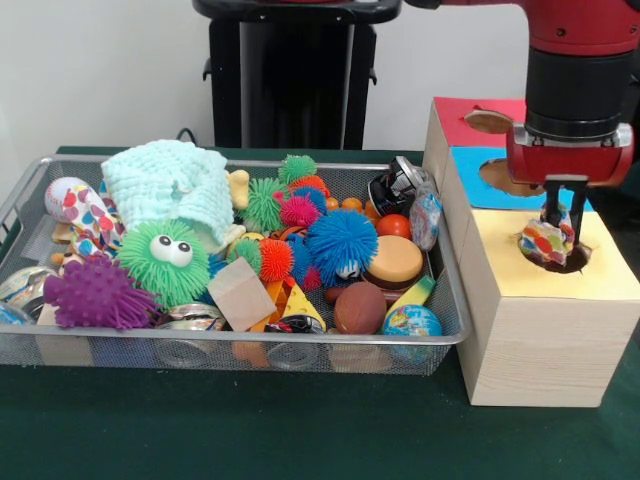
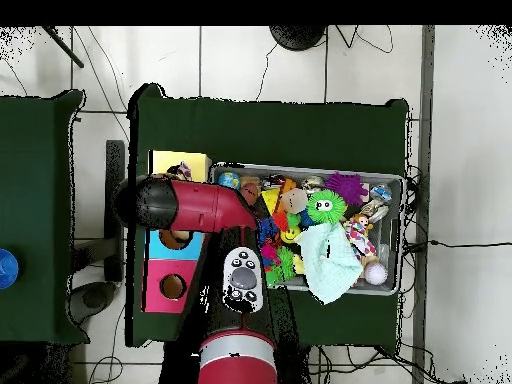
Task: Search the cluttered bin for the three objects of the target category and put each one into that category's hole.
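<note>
Green-clothed bench (image 1: 300,430), white wall behind. Pincer (image 1: 558,226) pinching dotted cloth piece (image 1: 546,242) at yellow-box hole (image 1: 562,262), 3 o'clock of bin (image 1: 250,345). Overhead: arm hides part of hole; tiled floor (image 2: 260,60).

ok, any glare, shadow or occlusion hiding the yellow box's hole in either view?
Front view: even light and no glare on the yellow top. The hole shows only as a dark rim behind the dotted cloth and the gripper. Overhead view: the arm covers part of the hole, and only a strip of the yellow top shows.
</note>
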Available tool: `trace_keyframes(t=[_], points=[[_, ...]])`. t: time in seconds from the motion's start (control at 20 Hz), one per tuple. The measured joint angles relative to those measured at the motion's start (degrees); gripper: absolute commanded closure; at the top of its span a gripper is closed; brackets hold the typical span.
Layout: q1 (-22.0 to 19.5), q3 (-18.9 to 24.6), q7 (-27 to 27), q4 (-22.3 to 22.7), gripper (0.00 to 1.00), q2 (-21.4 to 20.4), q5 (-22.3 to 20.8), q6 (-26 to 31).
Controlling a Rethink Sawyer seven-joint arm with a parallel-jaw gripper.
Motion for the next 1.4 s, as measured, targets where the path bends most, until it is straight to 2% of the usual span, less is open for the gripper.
trace_keyframes(t=[0.3,0.8,1.15,1.4], points=[[0.11,-0.18,0.0,0.18,1.0,0.96,-0.05,-1.76],[3.26,-3.99,0.0,-0.96,1.0,2.63,-0.03,-2.93],[4.2,-5.52,0.0,-0.99,1.0,4.2,0.09,-6.89],[8.34,-10.06,0.0,-1.88,1.0,6.7,1.38,-12.05]])
